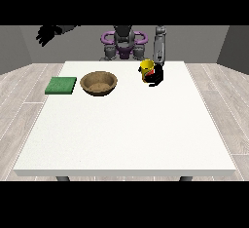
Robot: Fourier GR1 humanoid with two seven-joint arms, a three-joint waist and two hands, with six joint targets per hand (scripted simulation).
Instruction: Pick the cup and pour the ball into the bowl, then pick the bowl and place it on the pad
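A yellow cup stands upright on the white table, right of centre near the far edge. The black hand at the view's right is down at the cup's right side, fingers curled round it. No ball shows; the cup's inside is hidden. A brown wooden bowl sits left of the cup, empty as far as I can see. Further left lies a flat green pad. The hand at the view's left is raised high beyond the table's left side, fingers spread and holding nothing.
The robot's torso stands behind the far table edge. The table's near half holds no objects. Wooden floor surrounds the table on all sides.
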